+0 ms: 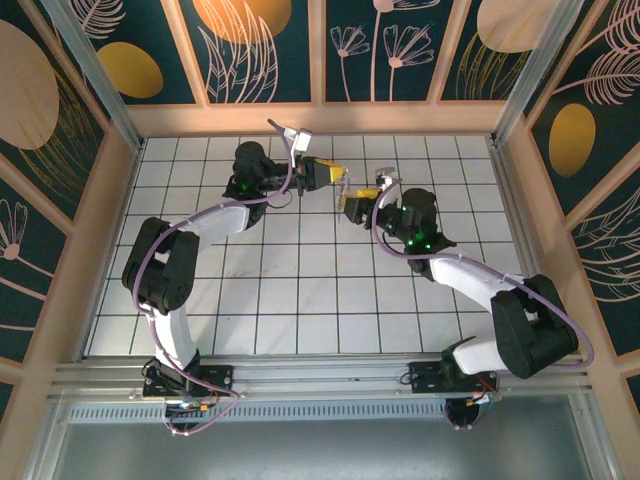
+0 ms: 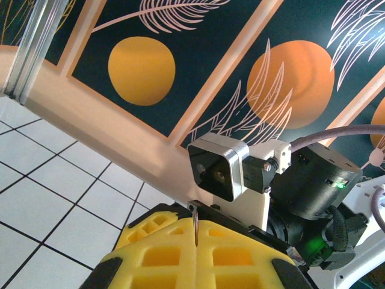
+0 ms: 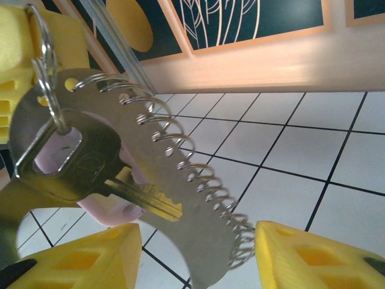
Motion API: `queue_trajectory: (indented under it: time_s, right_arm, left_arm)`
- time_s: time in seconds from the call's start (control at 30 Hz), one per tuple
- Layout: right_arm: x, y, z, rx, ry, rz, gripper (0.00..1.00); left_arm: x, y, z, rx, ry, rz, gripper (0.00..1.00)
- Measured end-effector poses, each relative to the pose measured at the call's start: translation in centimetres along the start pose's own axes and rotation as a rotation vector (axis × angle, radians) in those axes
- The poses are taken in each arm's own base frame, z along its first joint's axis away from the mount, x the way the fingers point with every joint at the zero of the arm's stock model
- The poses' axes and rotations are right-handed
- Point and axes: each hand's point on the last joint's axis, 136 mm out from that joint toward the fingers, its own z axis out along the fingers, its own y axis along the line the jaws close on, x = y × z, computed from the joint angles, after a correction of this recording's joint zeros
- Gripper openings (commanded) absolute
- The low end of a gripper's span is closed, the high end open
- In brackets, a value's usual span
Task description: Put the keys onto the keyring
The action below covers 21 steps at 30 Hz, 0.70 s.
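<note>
Two grippers meet near 12 o'clock on the table [image 1: 300, 310]. The left gripper [image 1: 320, 175] is clenched on the keyring [image 3: 43, 66], so it's the nearer arm. The right gripper [image 3: 195, 241] is released, holding nothing. The key [image 3: 96, 164] hangs at 10 o'clock from its jaws, blade toward 4 o'clock. Silver, bare metal head, ring apparently through the head hole; coiled strip [image 3: 192, 174] alongside.

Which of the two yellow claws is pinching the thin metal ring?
The left gripper: its fingers are pressed together on the keyring. The right gripper's fingers stand apart, gripping nothing.
</note>
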Motion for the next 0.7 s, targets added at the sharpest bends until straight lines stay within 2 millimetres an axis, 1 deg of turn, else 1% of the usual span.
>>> queue_trajectory:
  time_s: [0.2, 0.3, 0.4, 0.57, 0.7]
  right_arm:
    - [-2.4, 0.9, 0.4, -0.011, -0.049, -0.04, 0.53]
    - [-3.0, 0.9, 0.8, -0.009, -0.058, -0.049, 0.53]
    - [-3.0, 0.8, 1.3, -0.007, -0.055, -0.063, 0.51]
    - [-2.6, 0.4, 1.4, 0.006, -0.043, -0.076, 0.5]
    - [-1.5, -0.5, 0.5, 0.027, -0.022, -0.07, 0.47]
  left_arm:
    - [-0.1, 0.1, 0.0, -0.004, -0.004, -0.004, 0.0]
    - [-0.1, 0.1, 0.0, -0.006, -0.006, -0.006, 0.0]
    - [-0.1, 0.1, 0.0, -0.009, -0.008, -0.007, 0.0]
    - [-0.2, 0.2, 0.0, -0.009, -0.009, -0.007, 0.0]
    - [-0.3, 0.1, 0.0, -0.009, -0.011, -0.004, 0.0]
